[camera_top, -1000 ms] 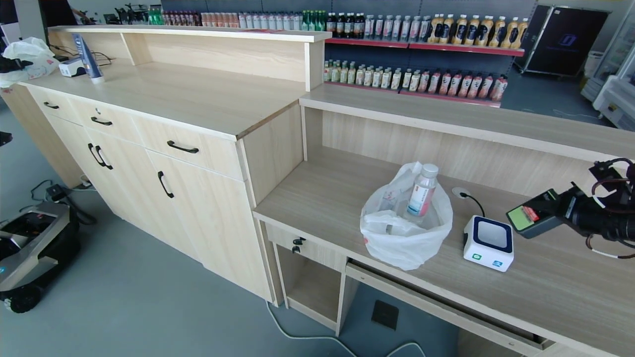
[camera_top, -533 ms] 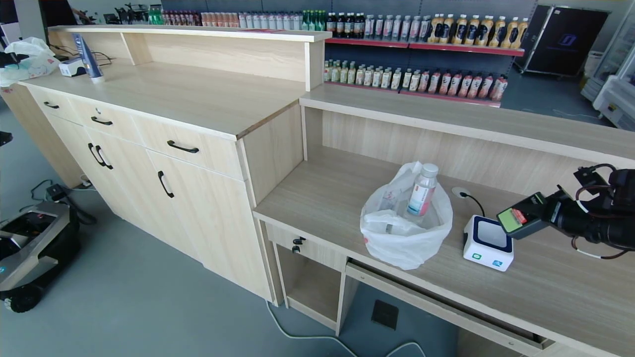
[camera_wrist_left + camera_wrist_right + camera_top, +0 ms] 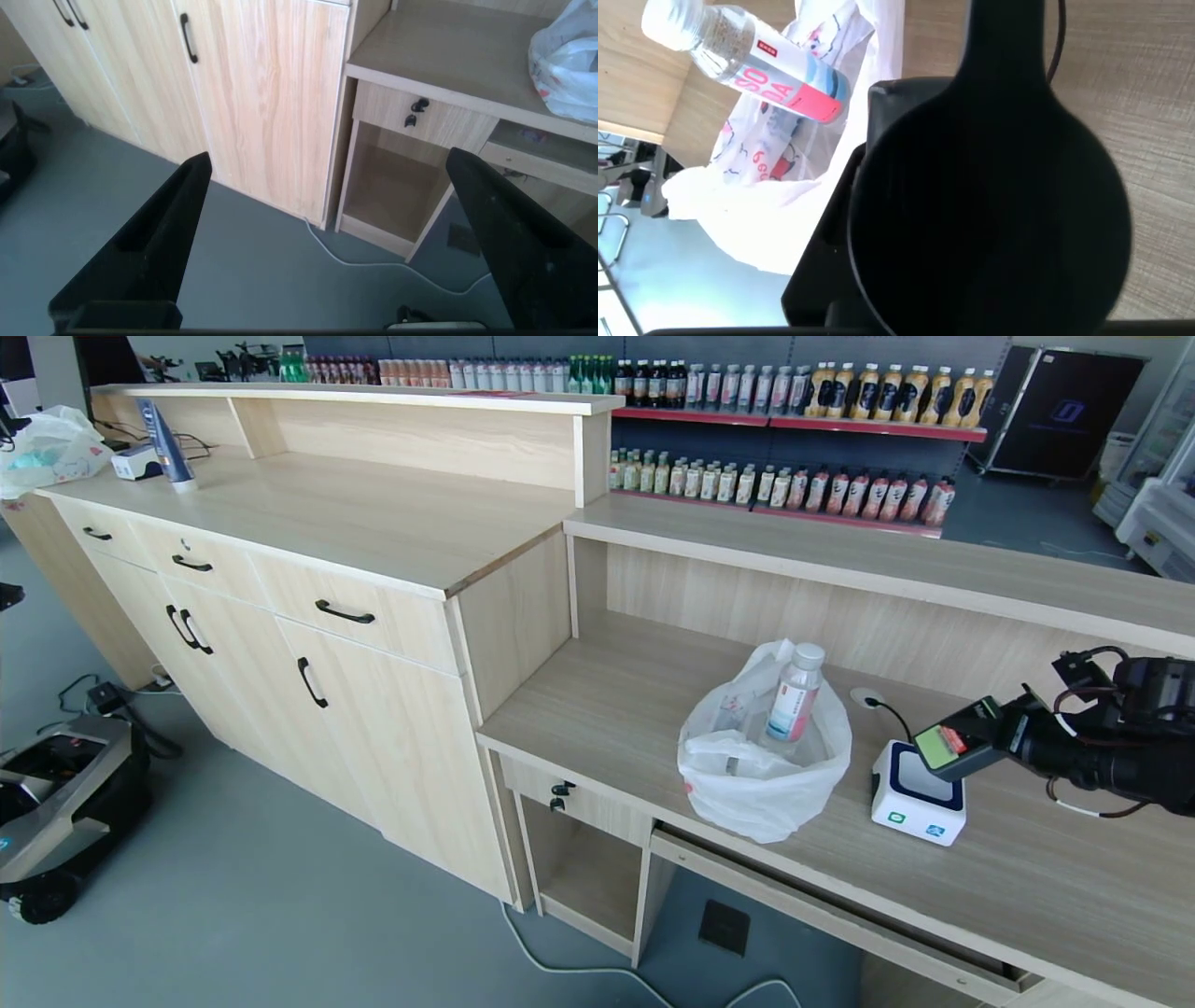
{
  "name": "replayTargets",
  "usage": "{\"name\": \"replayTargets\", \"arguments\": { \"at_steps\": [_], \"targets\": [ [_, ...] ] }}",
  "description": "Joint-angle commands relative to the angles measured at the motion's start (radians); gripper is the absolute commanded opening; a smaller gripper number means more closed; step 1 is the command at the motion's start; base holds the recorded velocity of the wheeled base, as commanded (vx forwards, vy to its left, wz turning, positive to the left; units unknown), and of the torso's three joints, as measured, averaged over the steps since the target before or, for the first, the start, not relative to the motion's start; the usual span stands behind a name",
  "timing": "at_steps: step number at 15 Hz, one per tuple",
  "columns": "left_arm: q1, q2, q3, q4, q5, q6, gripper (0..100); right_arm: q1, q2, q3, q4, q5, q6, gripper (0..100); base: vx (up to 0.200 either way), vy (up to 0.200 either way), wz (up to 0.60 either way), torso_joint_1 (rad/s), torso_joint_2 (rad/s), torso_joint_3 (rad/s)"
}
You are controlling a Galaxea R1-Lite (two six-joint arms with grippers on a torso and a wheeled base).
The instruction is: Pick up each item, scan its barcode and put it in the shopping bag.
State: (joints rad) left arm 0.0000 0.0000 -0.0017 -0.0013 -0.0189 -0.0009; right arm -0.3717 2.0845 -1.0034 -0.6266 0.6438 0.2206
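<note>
Dark-cased with a green and red label face, the small box point(image 3: 957, 748) sits at the right of the head view, tilted and raised off the counter point(image 3: 1027, 887), directly above the far edge of the scanner point(image 3: 920, 793). The right gripper point(image 3: 1001, 735) is pinched onto the box's far end, leaving the label face exposed.

Handling judgement: the box looks light and rigid, with flat, smooth sides. A grip across two opposite flat faces, near one end, should hold it. Excess force may dent the shell, and a smooth wrapper may let it slip when tilted. The barcode location cannot be determined.

The scanner is a white cube with a dark window facing upward. Its cable runs to a port in the counter behind it.

Just to the left of the scanner stands the shopping bag point(image 3: 761, 775), thin white plastic, soft and open at the top. A clear bottle point(image 3: 794, 695) with a white cap leans inside it. The bag walls will likely sag under contact, so release is best made over the opening.

The left gripper point(image 3: 327, 173) hangs with its fingers spread wide, holding nothing, over the grey floor beside the cabinet.
</note>
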Motion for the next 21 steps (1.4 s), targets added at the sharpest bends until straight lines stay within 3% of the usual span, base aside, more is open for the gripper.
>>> {"name": "replayTargets", "arguments": {
  "at_steps": [1, 18, 20, 21],
  "targets": [
    [0.0, 0.0, 0.0, 0.0, 0.001, -0.001, 100, 0.014, 0.022, -0.015, -0.016, 0.0, 0.002, 0, 0.0, 0.0, 0.0, 0.0, 0.0, 0.0],
    [0.0, 0.0, 0.0, 0.0, 0.001, 0.001, 100, 0.046, 0.054, -0.04, -0.047, -0.009, 0.0, 0, 0.0, 0.0, 0.0, 0.0, 0.0, 0.0],
    [0.0, 0.0, 0.0, 0.0, -0.001, -0.001, 100, 0.048, -0.04, -0.026, -0.047, -0.021, -0.069, 0, 0.0, 0.0, 0.0, 0.0, 0.0, 0.0],
    [0.0, 0.0, 0.0, 0.0, 0.001, -0.001, 100, 0.042, -0.158, 0.023, -0.039, -0.026, -0.184, 0, 0.0, 0.0, 0.0, 0.0, 0.0, 0.0]
  ]
}}
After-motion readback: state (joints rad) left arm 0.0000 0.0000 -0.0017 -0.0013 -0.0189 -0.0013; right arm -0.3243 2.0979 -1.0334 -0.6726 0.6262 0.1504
